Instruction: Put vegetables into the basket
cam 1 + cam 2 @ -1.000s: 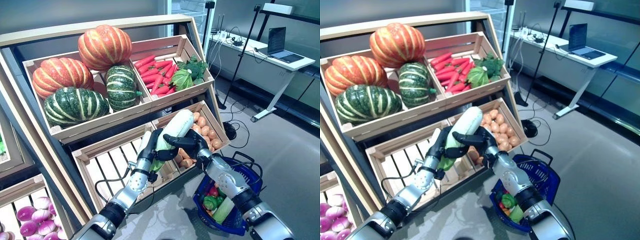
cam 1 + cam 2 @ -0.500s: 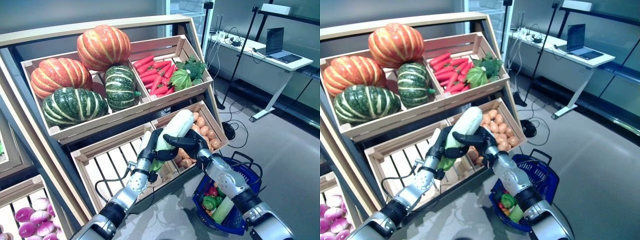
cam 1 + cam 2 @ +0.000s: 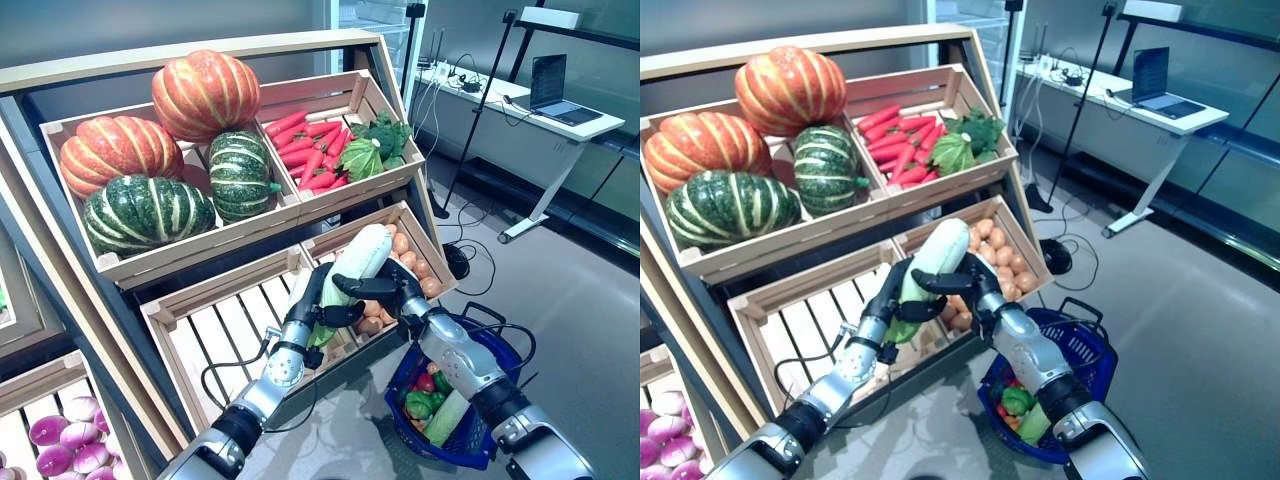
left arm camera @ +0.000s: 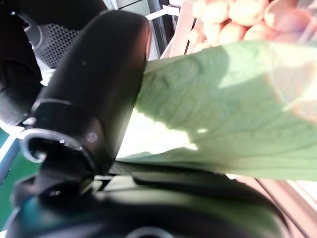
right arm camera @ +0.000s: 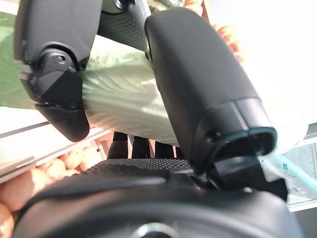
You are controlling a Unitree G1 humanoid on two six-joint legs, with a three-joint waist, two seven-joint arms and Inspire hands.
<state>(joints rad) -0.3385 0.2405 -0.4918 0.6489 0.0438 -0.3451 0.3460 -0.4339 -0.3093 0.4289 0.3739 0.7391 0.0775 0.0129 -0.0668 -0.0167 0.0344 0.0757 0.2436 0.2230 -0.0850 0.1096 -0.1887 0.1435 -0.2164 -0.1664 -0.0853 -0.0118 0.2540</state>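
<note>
- You have the long pale-green cabbage [image 3: 352, 272] pinched between both hands in front of the wooden display stand [image 3: 60, 270], above the crate of potatoes [image 3: 412, 262].
- Your left hand [image 3: 318, 300] is loosening its fingers round the leafy lower end; its wrist view shows the thumb pressed against the green leaf.
- Your right hand [image 3: 385, 288] is clamped on the pale upper part, thumb on one side and fingers on the other, as its wrist view confirms.
- Compared with a second ago, the cabbage and both hands have drifted a little to your right and slightly lower, closer to the potato crate's front edge.
- The grip on the left side is opening, so this reads as a re-grasp, not the start of the carry toward the basket.
- The blue basket [image 3: 505, 350] sits on the floor to your lower right, already holding a few vegetables [image 3: 428, 400]; the cabbage is not yet over it.
- The pumpkins [image 3: 150, 140] and carrots [image 3: 310, 150] lie where they did earlier.
- Expect to free your left hand before the right can swing down to the basket.
</note>
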